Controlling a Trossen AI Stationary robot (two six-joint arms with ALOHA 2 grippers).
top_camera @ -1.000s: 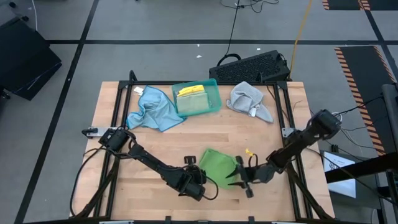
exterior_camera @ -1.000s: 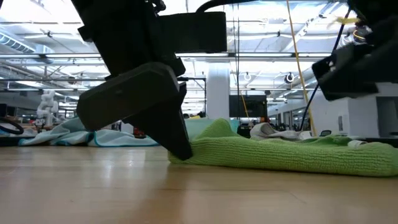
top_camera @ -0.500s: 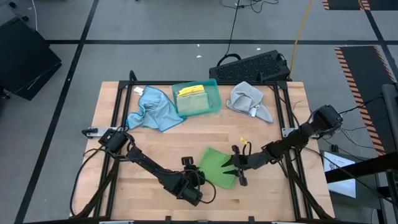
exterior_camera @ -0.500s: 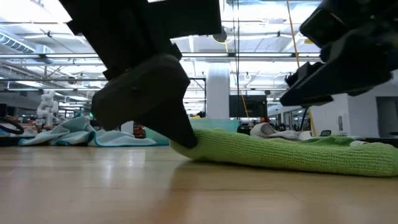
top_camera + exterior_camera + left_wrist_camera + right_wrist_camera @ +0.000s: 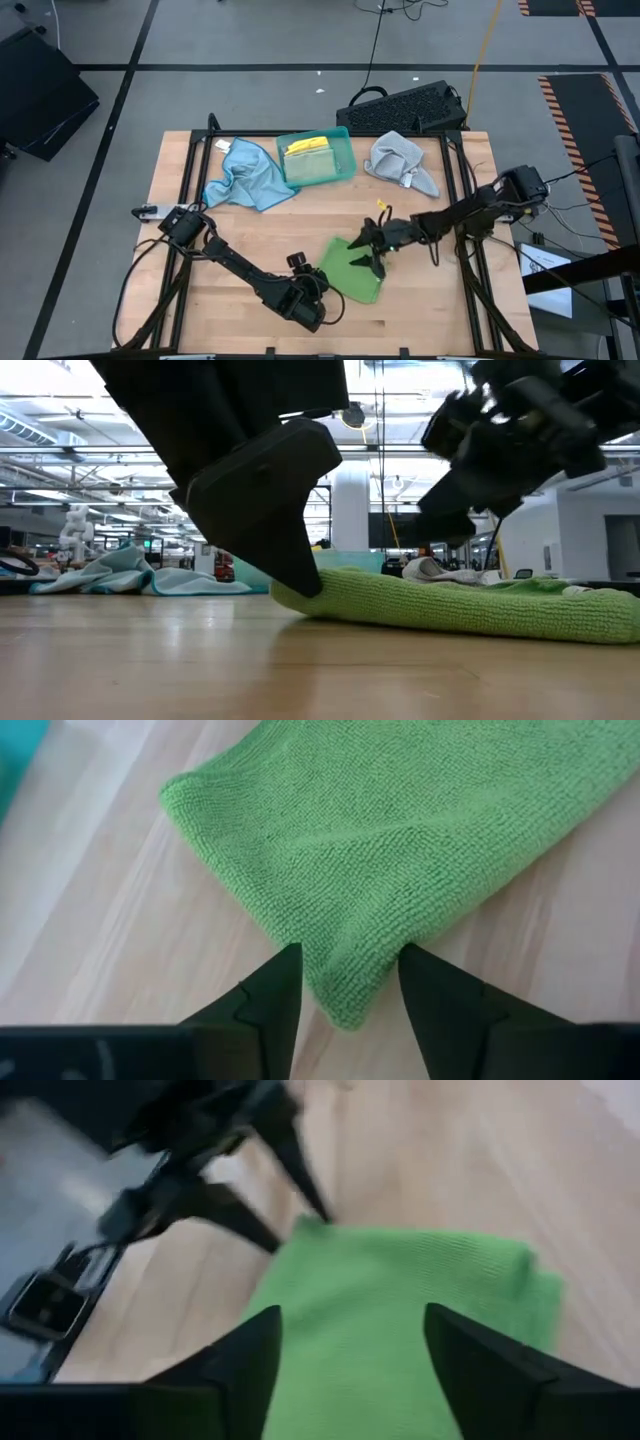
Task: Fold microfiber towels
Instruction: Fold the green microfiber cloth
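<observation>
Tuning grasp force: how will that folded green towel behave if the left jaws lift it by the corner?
Probably floppy: the green towel lies in soft folded layers, so the fold would likely open and hang from the left gripper. Likely light for its size. Its looped pile should resist slipping, and it cannot roll.

Cloth, wood and plastic finishes

The green towel (image 5: 400,850) is looped, nubby microfibre, matt. The surface (image 5: 250,240) is pale wood, smooth with a soft sheen. At twelve o'clock, the teal tray (image 5: 345,150) looks like glossy plastic. The left gripper (image 5: 345,990) has matt black fingers (image 5: 270,995).
</observation>
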